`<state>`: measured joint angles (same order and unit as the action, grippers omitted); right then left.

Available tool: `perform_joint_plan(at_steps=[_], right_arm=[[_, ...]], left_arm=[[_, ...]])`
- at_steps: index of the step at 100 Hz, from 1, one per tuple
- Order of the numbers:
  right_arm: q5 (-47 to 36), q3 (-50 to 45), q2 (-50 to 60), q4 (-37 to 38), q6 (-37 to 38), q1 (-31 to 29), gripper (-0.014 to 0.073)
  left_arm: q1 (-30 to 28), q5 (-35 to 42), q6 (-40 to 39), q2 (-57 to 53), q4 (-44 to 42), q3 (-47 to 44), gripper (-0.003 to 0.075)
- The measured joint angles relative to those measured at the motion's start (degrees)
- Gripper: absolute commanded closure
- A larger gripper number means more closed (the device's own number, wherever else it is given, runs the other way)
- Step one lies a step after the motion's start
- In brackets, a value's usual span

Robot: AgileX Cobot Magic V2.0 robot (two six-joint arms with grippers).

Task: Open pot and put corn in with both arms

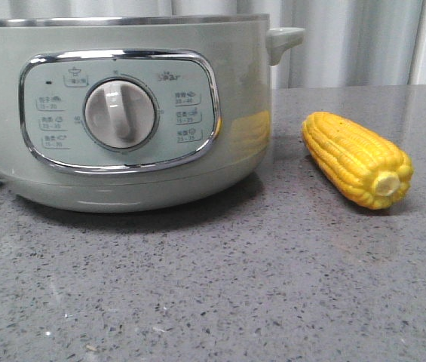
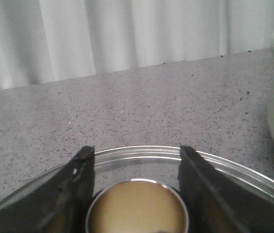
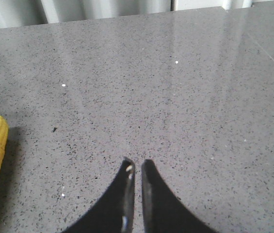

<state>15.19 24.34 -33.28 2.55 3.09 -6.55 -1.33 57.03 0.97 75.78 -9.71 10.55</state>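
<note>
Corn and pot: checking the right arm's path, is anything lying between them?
No. In the front view only bare grey countertop separates the corn from the pot; they sit apart, not touching.

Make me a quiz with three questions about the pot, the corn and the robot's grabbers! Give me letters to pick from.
1. Where is the corn?
A. inside the pot
B. on the counter beside the pot
C. in a gripper

2. What colour is the pot?
A. pale green
B. red
C. black

3. How do the right gripper fingers stand?
A. wide apart
B. nearly together, holding nothing
C. clamped on the corn

Answers:
1 B, the cob lies on the grey counter to the pot's right.
2 A, its body is pale sage green.
3 B, the right wrist view shows the black tips almost touching over bare counter.
</note>
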Motion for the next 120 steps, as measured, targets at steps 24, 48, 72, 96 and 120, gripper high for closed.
perform_joint_plan(at_steps=[24, 48, 72, 96, 120], right_arm=[[0.0, 0.0, 0.0, 0.0, 0.0, 0.0, 0.0641], [0.0, 0.0, 0.0, 0.0, 0.0, 0.0, 0.0641], [0.0, 0.0, 0.0, 0.0, 0.0, 0.0, 0.0641], [0.0, 0.0, 0.0, -0.1, 0.0, 0.0, 0.0641], [0.0, 0.0, 0.0, -0.1, 0.0, 0.0, 0.0641]], left_arm=[[0.0, 0.5, -2.4, 1.1, 0.0, 0.0, 0.0740], [0.0, -0.3, -4.5, 1.3, 0.3, 0.1, 0.0615], [0.0, -0.6, -4.5, 1.3, 0.4, 0.1, 0.0430], [0.0, 0.9, -4.7, 1.3, 0.4, 0.2, 0.0340], [0.0, 3.5, -4.9, -2.2, 0.8, 0.6, 0.0311]])
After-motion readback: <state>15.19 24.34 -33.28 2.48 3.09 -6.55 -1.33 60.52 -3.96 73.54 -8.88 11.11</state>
